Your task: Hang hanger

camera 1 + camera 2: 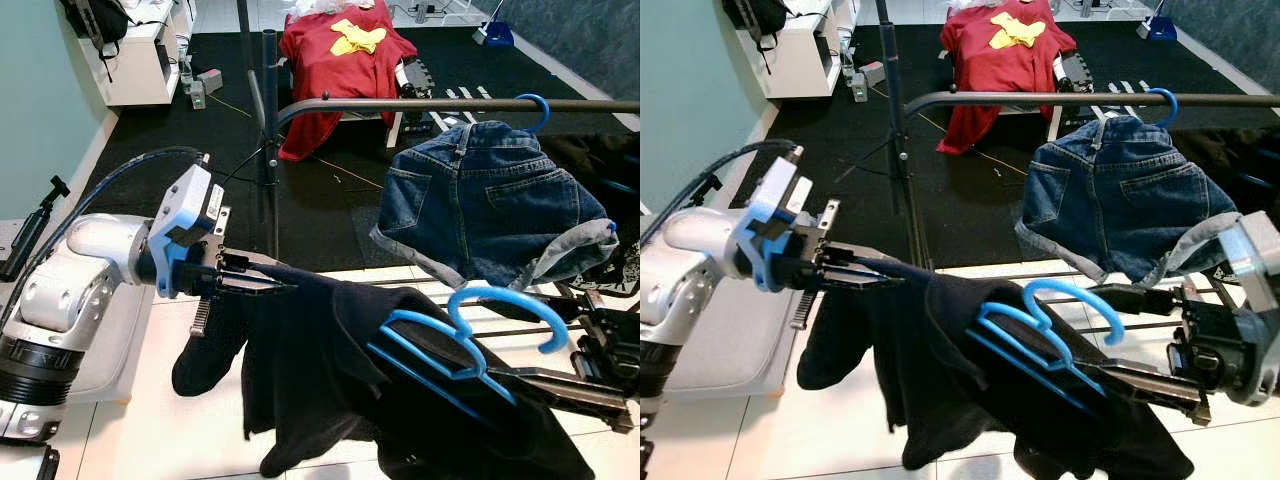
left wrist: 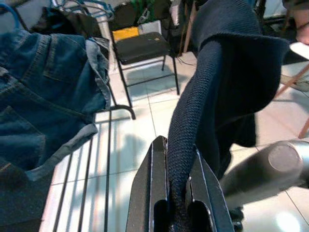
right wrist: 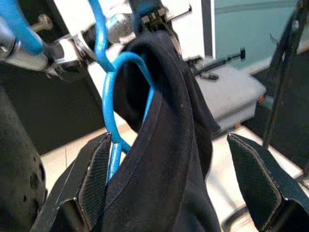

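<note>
Pinching a fold of the black garment (image 2: 217, 92), my left gripper (image 1: 262, 277) has its jaws closed tight on the cloth. My right gripper (image 1: 1160, 385) has its jaws spread wide, with the garment and the blue hanger (image 1: 1050, 325) between them. The hanger sits inside the garment, low and in front of the rail (image 1: 450, 103), where denim shorts (image 1: 490, 200) hang.

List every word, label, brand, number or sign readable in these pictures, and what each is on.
No text reads clearly.
The small white label on the left gripper's wrist housing: print too small and blurred to read.
The yellow patch on the red garment: a shape, no legible letters.
The denim shorts and blue hanger: no visible marking.
</note>
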Robot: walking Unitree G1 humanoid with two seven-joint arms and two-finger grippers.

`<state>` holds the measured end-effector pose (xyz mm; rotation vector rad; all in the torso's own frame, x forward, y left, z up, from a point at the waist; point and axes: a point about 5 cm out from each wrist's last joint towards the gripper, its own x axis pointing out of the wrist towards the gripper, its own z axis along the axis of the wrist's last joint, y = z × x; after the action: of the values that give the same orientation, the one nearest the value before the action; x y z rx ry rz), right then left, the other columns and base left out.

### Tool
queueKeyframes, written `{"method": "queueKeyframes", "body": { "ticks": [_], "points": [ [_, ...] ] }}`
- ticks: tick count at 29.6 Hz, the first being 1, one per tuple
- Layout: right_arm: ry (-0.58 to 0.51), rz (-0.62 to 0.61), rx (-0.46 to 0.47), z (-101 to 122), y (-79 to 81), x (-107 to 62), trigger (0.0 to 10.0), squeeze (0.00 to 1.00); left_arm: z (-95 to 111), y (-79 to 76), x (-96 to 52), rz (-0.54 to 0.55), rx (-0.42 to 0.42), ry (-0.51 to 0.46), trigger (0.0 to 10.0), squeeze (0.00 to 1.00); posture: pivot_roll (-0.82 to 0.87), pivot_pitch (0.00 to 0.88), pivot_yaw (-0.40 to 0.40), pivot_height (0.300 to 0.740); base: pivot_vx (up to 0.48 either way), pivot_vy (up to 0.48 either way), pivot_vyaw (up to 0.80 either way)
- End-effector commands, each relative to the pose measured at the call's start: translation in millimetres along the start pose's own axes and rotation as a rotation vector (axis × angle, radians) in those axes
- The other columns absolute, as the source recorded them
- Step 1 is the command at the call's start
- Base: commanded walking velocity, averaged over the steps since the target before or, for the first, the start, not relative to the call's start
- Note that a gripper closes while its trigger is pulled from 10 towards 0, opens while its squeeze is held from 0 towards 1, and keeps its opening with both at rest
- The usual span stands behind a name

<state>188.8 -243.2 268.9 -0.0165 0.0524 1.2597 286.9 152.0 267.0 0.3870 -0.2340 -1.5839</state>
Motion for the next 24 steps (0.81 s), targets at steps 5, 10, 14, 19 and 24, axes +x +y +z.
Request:
{"method": "queueKeyframes", "body": {
  "ticks": [5,10,14,19,24],
  "points": [
    [-0.085,0.067,-0.031,13.3,10.2,11.0,10.0,0.0,7.5,-2.9,20.6,-0.083,0.027,-0.05,10.0,0.0,-0.1,0.134,0.005,0.74,0.0,0.0,0.0],
    [-0.075,0.064,-0.025,10.8,10.5,11.0,10.0,0.0,7.9,-4.5,20.2,-0.088,0.024,-0.05,10.0,0.0,-0.09,0.137,0.004,0.74,0.0,0.0,0.0],
    [-0.008,0.06,0.001,1.5,11.7,12.6,10.0,0.0,8.8,-4.7,20.4,-0.09,0.023,-0.052,10.0,0.0,-0.09,0.142,0.002,0.74,0.0,0.0,0.0],
    [0.099,0.002,0.015,-9.4,9.7,7.3,10.0,0.0,6.1,-3.5,19.7,-0.083,0.019,-0.037,10.0,0.0,-0.09,0.143,0.001,0.74,0.0,0.0,0.0],
    [0.1,-0.079,0.002,-1.3,8.4,-13.9,10.0,0.0,-4.3,1.9,6.3,-0.034,0.003,0.019,10.0,0.0,-0.1,0.138,0.003,0.74,0.0,0.0,0.0]
  ]
}}
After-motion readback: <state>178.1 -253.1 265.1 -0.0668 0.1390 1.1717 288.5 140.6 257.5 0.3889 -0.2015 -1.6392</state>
